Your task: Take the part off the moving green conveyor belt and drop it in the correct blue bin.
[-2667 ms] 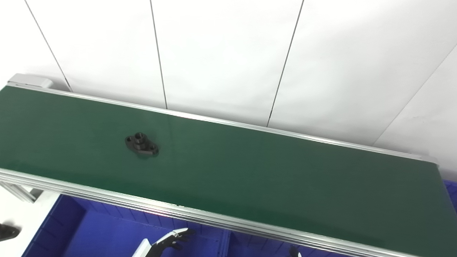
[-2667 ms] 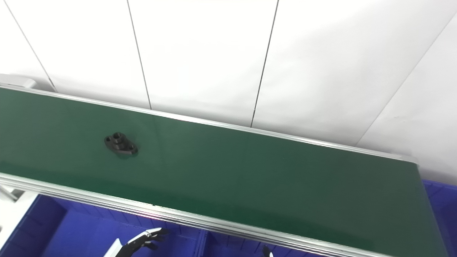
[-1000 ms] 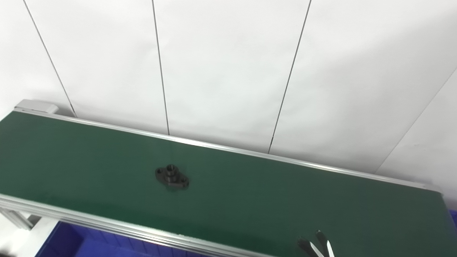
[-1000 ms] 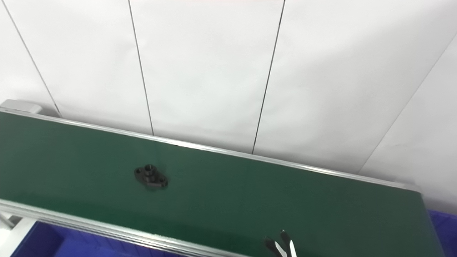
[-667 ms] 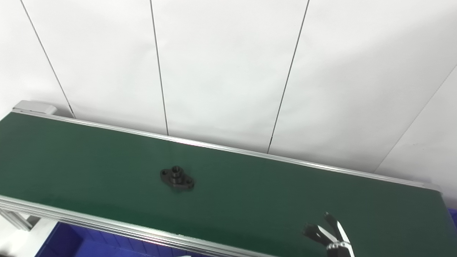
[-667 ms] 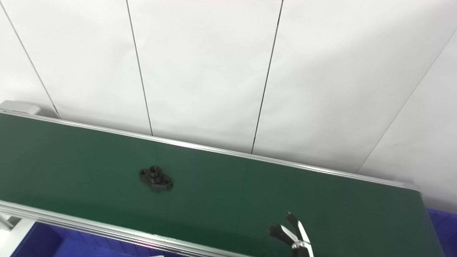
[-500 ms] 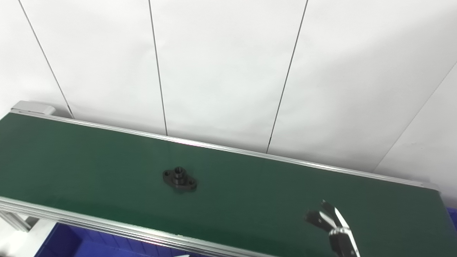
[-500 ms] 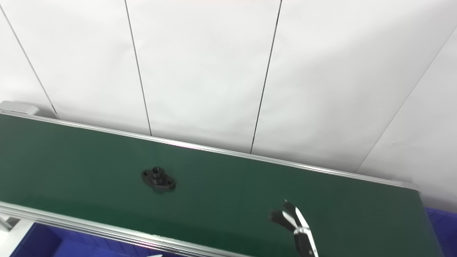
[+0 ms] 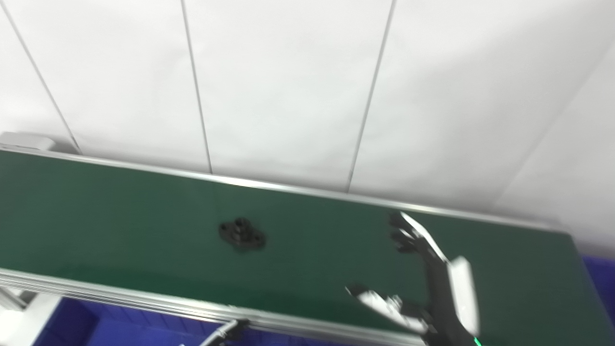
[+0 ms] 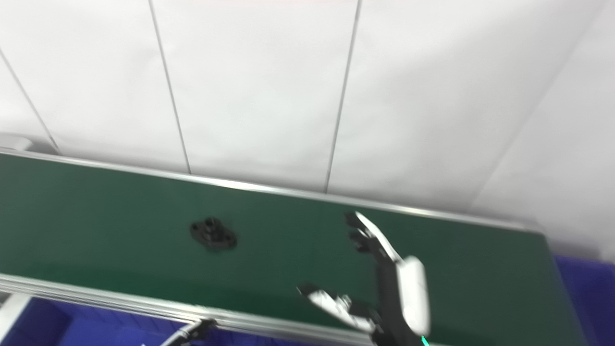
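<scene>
A small black flanged part [image 9: 241, 234] with a raised hub lies flat on the green conveyor belt [image 9: 120, 226], left of the middle. My right hand [image 9: 423, 283] hovers over the belt's right half, open, fingers stretched toward the far rail and thumb pointing left; it holds nothing and is well to the right of the part. Of my left hand [image 9: 226, 331] only a pale finger with a dark tip shows at the bottom edge, below the belt's near rail, over the blue bin [image 9: 96, 329].
The belt's aluminium near rail [image 9: 144, 302] runs along the bottom. Blue bins sit below it and another blue bin [image 10: 586, 288] shows at the right end. A white panelled wall [image 9: 288, 86] stands right behind the belt.
My right hand has risen and reached forward over the belt, opening wide. The part has drifted slightly right on the belt. The camera has shifted a little.
</scene>
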Controlling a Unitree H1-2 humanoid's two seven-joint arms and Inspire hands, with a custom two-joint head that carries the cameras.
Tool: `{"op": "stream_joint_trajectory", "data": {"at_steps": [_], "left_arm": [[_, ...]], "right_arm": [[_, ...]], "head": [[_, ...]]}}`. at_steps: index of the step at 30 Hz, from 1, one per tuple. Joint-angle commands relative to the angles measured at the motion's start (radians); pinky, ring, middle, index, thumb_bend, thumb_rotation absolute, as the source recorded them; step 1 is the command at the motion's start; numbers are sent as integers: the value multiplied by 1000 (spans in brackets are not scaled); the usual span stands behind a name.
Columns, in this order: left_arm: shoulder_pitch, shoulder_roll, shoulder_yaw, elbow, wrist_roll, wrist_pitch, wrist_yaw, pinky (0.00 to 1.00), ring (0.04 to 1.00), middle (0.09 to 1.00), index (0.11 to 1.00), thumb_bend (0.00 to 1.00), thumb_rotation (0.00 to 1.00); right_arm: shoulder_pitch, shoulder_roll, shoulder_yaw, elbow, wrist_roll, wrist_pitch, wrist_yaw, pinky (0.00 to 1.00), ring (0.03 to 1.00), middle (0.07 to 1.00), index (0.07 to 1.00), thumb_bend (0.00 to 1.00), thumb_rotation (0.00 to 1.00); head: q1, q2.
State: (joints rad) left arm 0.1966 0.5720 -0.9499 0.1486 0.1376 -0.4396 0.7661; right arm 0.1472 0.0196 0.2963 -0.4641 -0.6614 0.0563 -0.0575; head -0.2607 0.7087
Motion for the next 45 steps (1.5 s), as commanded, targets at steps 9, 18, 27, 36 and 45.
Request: {"op": "stream_joint_trajectory", "data": {"at_steps": [9, 18, 27, 36, 45], "left_arm": [[-23, 41, -28, -38, 26, -30, 37, 758, 841, 887, 897, 920, 426], [-49, 62, -147, -27, 79, -30, 225, 748, 824, 861, 875, 907, 425], [-116, 106, -354, -8, 133, -30, 440, 747, 821, 854, 859, 913, 393], [-158, 132, -472, -8, 164, -30, 498, 768, 842, 875, 866, 889, 382], [-163, 115, -463, 3, 168, -30, 501, 774, 834, 863, 857, 894, 390]], "right_arm": [[-160, 25, -7, 69, -89, 97, 72, 579, 690, 776, 807, 736, 314], [-257, 29, -4, 150, -100, 135, 94, 562, 671, 764, 805, 764, 310], [-361, 14, 24, 243, -142, 175, 155, 610, 699, 767, 829, 768, 323], [-464, 15, 70, 326, -203, 263, 230, 682, 773, 817, 857, 781, 370], [-550, 13, 123, 449, -227, 298, 273, 693, 795, 843, 864, 777, 376]], "head": [[5, 21], [9, 28], [8, 28], [4, 27], [10, 23]]}}
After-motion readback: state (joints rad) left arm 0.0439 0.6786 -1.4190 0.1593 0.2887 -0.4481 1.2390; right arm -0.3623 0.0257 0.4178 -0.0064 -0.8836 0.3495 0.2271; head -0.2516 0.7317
